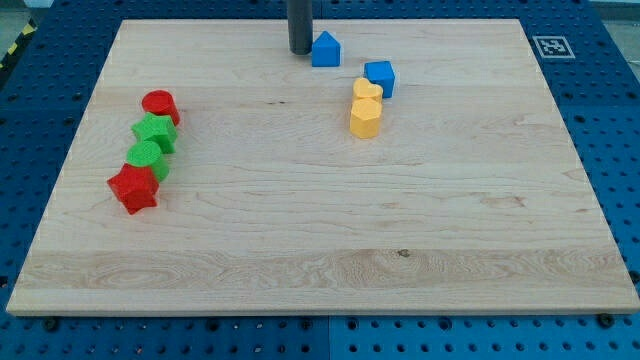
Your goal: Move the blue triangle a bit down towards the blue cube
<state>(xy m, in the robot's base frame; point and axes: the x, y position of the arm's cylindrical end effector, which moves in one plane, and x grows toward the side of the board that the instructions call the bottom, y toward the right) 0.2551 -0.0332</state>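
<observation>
The blue triangle (326, 49) sits near the view's top edge of the wooden worktop (320, 230), a little right of centre. My tip (300, 50) stands just beside it on the view's left, very close; whether the two touch cannot be told. The arm carries no pincer, only the straight dark rod, so there is nothing spread or pressed together.

Below the triangle and to the view's right lies the blue cube (380, 77), apart from the triangle. Touching the cube's left side is a yellow heart-shaped block (367, 90), and directly beneath that, touching it, a yellow hexagonal block (365, 118).

Well apart, on the view's left, four blocks form a slanted chain running down and leftward: a red cylinder (160, 106) at the top, then a green star-shaped block (155, 132), a green rounded block (147, 157), and a red star-shaped block (133, 188) at the bottom, each touching the next.
</observation>
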